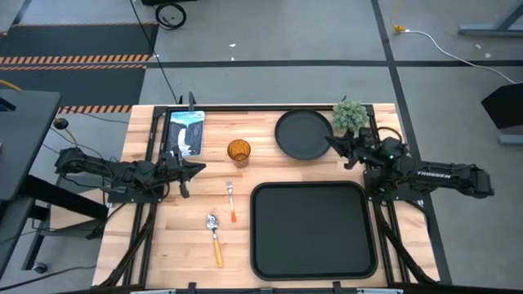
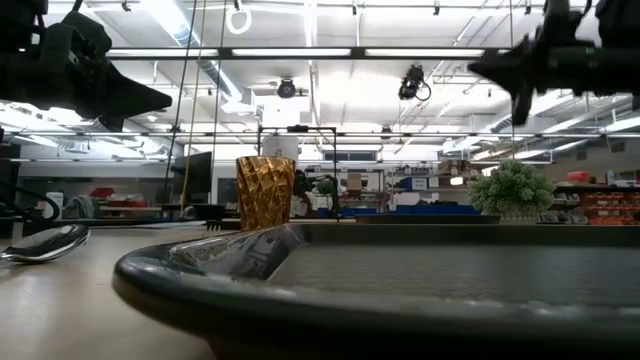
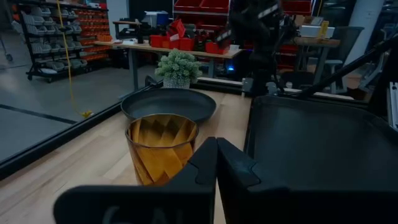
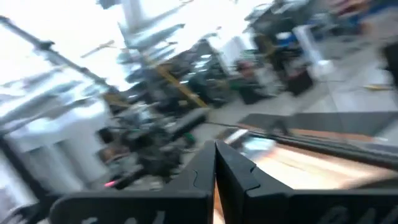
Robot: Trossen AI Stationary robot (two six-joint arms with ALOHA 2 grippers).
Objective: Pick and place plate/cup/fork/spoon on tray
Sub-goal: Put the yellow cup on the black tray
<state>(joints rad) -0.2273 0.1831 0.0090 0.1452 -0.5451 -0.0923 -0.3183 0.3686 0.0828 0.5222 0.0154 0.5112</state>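
Note:
The round black plate lies flat at the table's far side, with the amber cup standing upright to its left. The fork and the spoon lie flat on the wood left of the large black tray. My left gripper is shut and empty, raised above the table left of the cup; the cup and plate show ahead of it in its wrist view. My right gripper is shut and empty, raised at the plate's right rim.
A small potted plant stands at the far edge right of the plate. A tablet-like picture card lies at the far left. Bare wood lies between the cup and the cutlery.

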